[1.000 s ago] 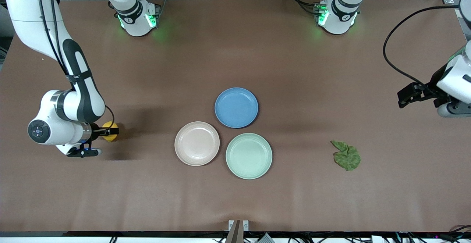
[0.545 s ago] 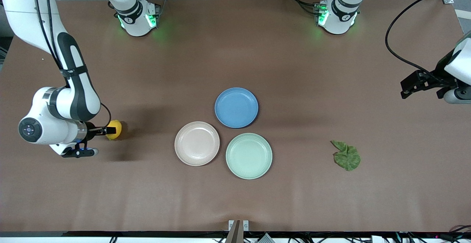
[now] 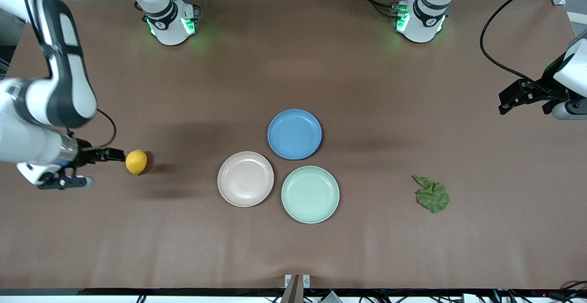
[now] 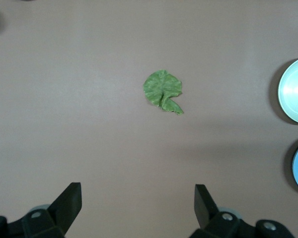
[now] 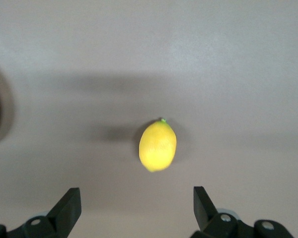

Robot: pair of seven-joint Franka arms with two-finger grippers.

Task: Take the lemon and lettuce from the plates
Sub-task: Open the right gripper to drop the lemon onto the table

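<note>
Lemon [image 3: 136, 162]: lies on bare desk [image 3: 293, 248] toward right arm's end, off the plates, w/ nothing gripping it. In right wrist view the lemon [image 5: 158, 146] sits ahead of the jaws, about centred betw. them, long axis running away from the wrist.
Right gripper [image 3: 113, 155]: jaws apart, empty, up well above lemon, not touching. Nearer arm for lemon by far.
Lettuce [image 3: 431, 194]: flat on desk toward left arm's end, well apart from mint plate. In left wrist view it lies ahead of the jaws, roughly centred, stem end pointing back toward wrist.
Left gripper [image 3: 509, 104]: jaws apart, empty, up over bare desk, well apart from lettuce.
Beige-pink plate [image 3: 245, 179]: empty.
Mint plate [image 3: 310, 194]: empty.
Blue plate [image 3: 294, 134]: empty.
Judgement: both items already off plates; task looks done or nearly so.
</note>
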